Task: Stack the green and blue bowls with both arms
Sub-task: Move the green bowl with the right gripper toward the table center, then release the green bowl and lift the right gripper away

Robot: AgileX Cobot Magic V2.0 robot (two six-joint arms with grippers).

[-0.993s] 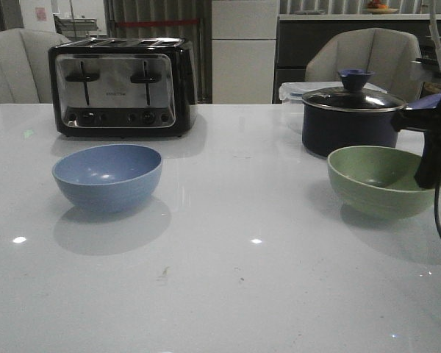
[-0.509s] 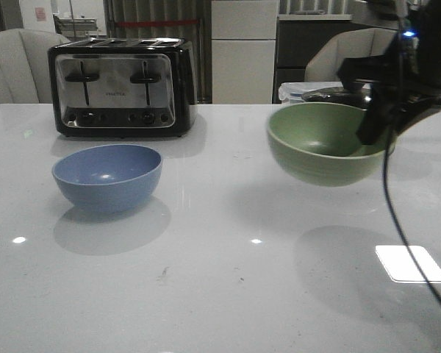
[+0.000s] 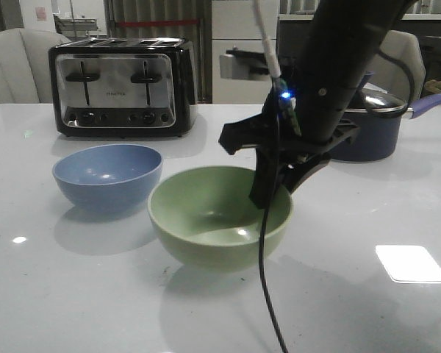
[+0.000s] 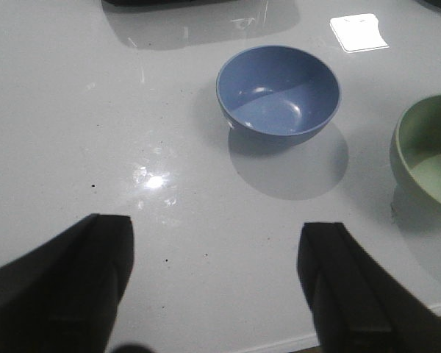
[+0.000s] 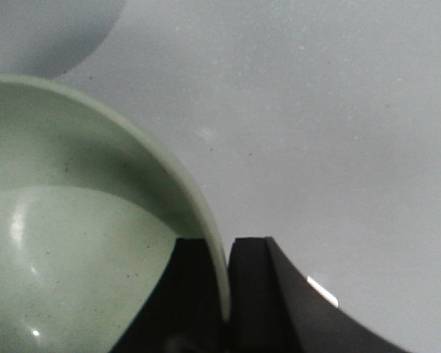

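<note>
The dusty blue bowl (image 3: 108,176) stands upright and empty on the white table at the left; it also shows in the left wrist view (image 4: 279,92). My right gripper (image 3: 268,190) is shut on the right rim of the pale green bowl (image 3: 219,217) and holds it upright just right of the blue bowl, apart from it, seemingly a little above the table. In the right wrist view the rim is pinched between the fingers (image 5: 224,272) of the green bowl (image 5: 73,220). My left gripper (image 4: 217,276) is open and empty, over bare table nearer than the blue bowl. The green bowl's edge (image 4: 430,151) shows there too.
A black and chrome toaster (image 3: 121,87) stands at the back left. A dark lidded saucepan (image 3: 371,132) with a purple handle stands at the back right, behind my right arm. The right arm's black cable (image 3: 266,279) hangs down in front of the green bowl.
My right arm has lifted the green bowl from beside the saucepan and carried it left and nearer, down next to the blue bowl. The blue bowl has not moved.
</note>
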